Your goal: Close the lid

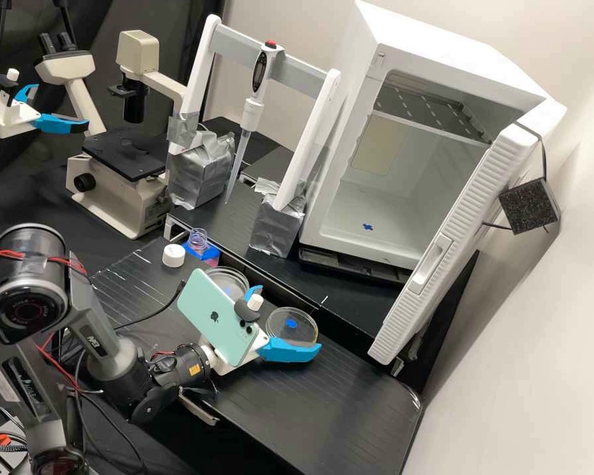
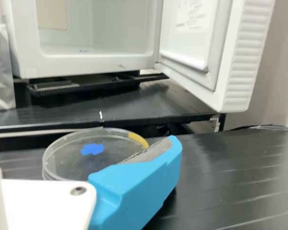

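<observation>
Gripper (image 1: 290, 318) with a white body and two bright blue fingers (image 1: 289, 350) stands low over the bench, its fingers spread wide apart. A shallow, round, clear plastic dish (image 1: 297, 337) with a blue mark on it lies between and just beyond them. The near finger partly covers the dish from sight in both views; I cannot tell whether it touches the dish, but the fingers are not closed on it. In the wrist view the dish also bears a yellow patch at its rim. How a lid sits on this dish, I cannot tell.

A second round clear dish (image 1: 226, 274) rests near the gripper's left side. Farther off on that side are a small round white cap (image 1: 173, 255) and, just beside it, a small container with blue and pink colouring (image 1: 208, 254). A pale turquoise phone (image 1: 208, 310) is mounted on the gripper's body.

Ahead of the gripper, well apart, stands a large white box-shaped cabinet (image 1: 360, 227), its ribbed white door (image 1: 468, 211) swung wide toward the gripper's right. Ahead and to the left, a white and grey pipette (image 1: 249, 113) hangs upright on a white frame (image 1: 197, 79), with a cream and black microscope (image 1: 102, 204) farther left.
</observation>
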Robot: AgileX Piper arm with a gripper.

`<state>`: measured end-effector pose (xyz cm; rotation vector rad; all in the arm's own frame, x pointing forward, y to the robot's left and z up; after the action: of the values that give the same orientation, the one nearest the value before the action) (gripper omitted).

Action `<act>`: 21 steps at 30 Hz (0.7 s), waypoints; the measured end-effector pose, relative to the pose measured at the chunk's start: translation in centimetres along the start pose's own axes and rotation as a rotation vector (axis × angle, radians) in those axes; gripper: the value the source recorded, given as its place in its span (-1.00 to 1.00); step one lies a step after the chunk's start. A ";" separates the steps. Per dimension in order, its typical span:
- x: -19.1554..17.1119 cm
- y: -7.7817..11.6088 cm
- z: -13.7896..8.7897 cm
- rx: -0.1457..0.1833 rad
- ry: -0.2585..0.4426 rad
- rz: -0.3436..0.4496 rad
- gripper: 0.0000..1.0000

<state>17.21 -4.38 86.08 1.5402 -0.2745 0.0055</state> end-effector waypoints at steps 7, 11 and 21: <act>0.1 -0.2 0.3 -0.004 -0.014 -0.005 1.00; 0.2 -0.2 0.4 -0.008 -0.011 -0.005 1.00; 0.5 -0.4 0.6 0.001 0.004 0.002 1.00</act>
<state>17.64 -5.10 85.80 1.5409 -0.2731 0.0103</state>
